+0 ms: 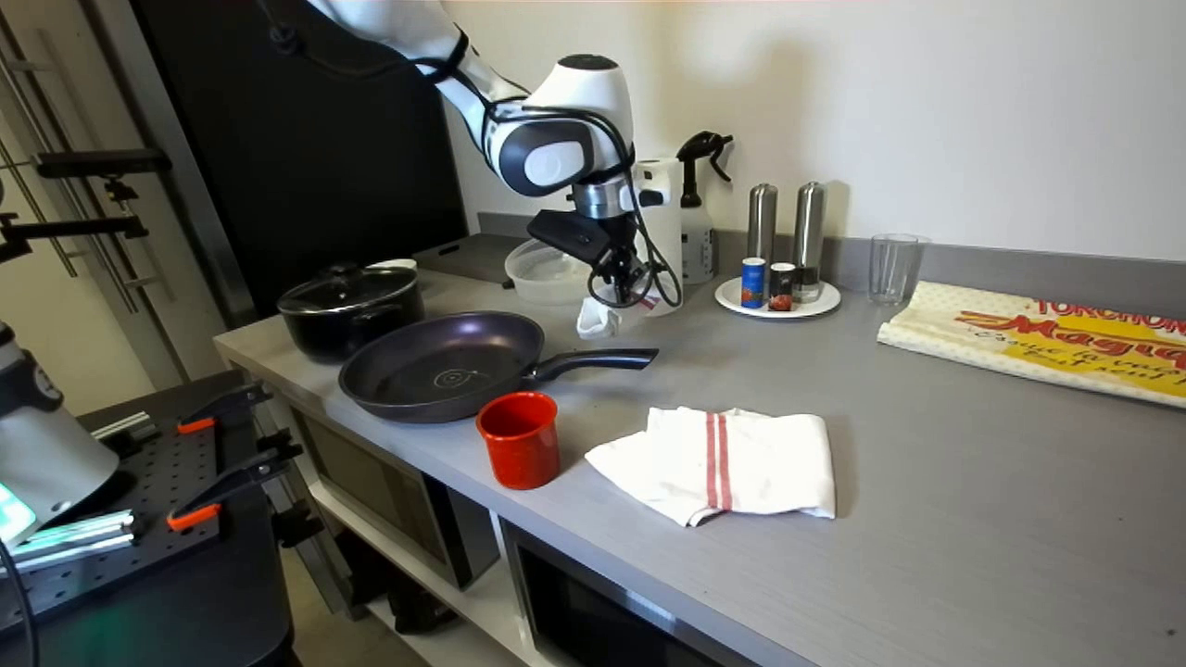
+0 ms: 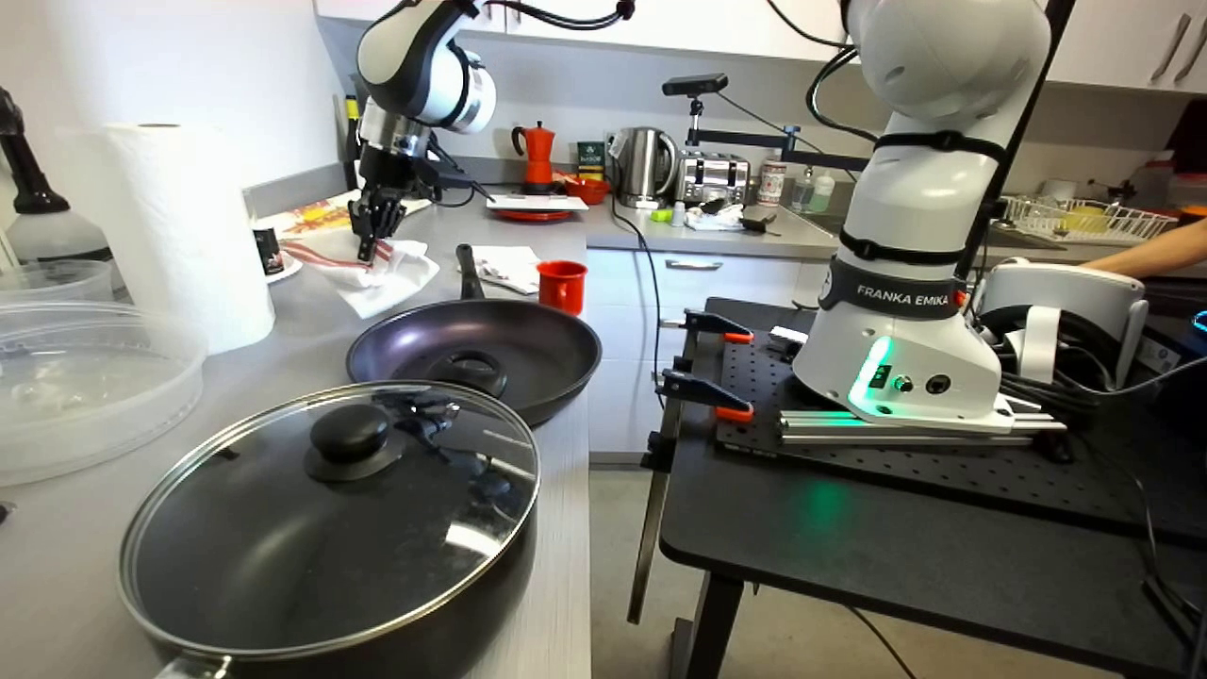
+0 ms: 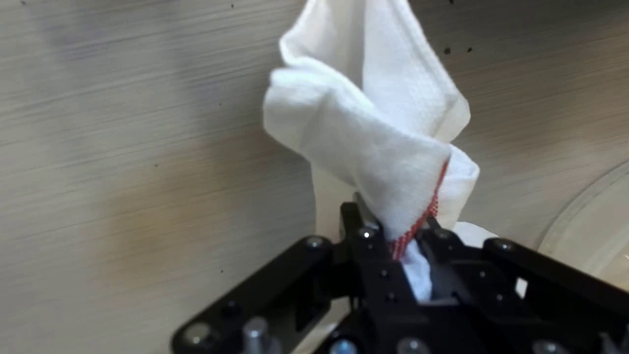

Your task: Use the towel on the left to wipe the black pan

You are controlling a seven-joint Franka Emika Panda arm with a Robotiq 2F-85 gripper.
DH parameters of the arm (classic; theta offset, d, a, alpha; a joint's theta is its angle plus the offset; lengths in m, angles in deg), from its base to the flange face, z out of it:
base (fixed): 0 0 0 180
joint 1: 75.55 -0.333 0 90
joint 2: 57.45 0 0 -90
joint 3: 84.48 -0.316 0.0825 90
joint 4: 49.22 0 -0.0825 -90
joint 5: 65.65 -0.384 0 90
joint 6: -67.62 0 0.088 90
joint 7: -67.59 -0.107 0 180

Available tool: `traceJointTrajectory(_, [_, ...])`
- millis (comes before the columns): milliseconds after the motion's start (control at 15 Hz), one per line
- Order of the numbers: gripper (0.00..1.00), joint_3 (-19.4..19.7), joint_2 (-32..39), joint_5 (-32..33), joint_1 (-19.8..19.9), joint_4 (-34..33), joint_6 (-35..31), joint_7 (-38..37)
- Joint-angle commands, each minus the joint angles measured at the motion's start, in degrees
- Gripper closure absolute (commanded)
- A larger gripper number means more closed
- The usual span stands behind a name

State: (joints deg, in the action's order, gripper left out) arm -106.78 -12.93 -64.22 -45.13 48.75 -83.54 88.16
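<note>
1. Where it runs along the wall (image 1: 1001, 120), the counter (image 1: 964, 519) has a low upright strip (image 1: 964, 264); top is grey.
2. Table (image 2: 849, 538): black, apart from counter, gap between them plain in an exterior view.
3. Arm (image 1: 593, 102): white, base (image 2: 905, 401) on table with green light on it, links stretched over counter.
4. Pot (image 1: 320, 329): black, glass lid (image 2: 273, 538) on, on counter just beside pan (image 1: 426, 375); contact with it, can't tell.
5. Pan: black, flat on counter, between pot and mug (image 1: 522, 449); handle (image 1: 598, 359) points away from pot. Both exterior views show it.
6. Tub (image 1: 542, 292): clear, on counter near pot, behind pan in an exterior view.
7. Towel (image 3: 373, 132): white, thin red stripe, bunched, held in gripper (image 3: 393, 223) near pan's handle; can't tell if its lower edge touches counter.
8. Folded towel (image 1: 750, 463): white, two red stripes, lies on counter near mug, apart from the held towel.
9. Roll (image 1: 667, 227): white paper, upright, behind gripper in an exterior view.
10. Spray bottle (image 1: 697, 241): black head, upright, just beside roll.
11. Gripper: black, over counter, pointing down, fingers (image 3: 373, 268) clamped on towel, cloth pinched between them in wrist view.
12. Plate (image 1: 729, 296): white, near wall; two steel mills (image 1: 809, 232) upright at it, two small shakers (image 1: 752, 283) on it.
13. Glass (image 1: 892, 273): clear, upright, near plate, by wall.
14. Mug: red, upright, near folded towel; touching pan or not, can't tell.
</note>
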Motion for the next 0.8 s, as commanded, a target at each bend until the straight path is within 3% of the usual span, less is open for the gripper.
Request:
traceJointTrajectory(0, [0.61, 5.86, 6.53, -4.74, -6.71, -11.46, 6.01, 1.35])
traceJointTrajectory(133, [0.53, 8.43, 8.01, -5.42, -8.93, -14.26, 7.26, 0.55])
traceJointTrajectory(333, [0.3, 10.15, 8.17, -6.12, -10.09, -14.79, 6.94, 1.26])
traceJointTrajectory(600, [0.02, 9.39, 5.11, -6.55, -9.1, -9.15, 3.2, 4.0])
traceJointTrajectory(733, [0.0, 9.04, 2.56, -6.47, -8.52, -4.77, 1.01, 5.71])
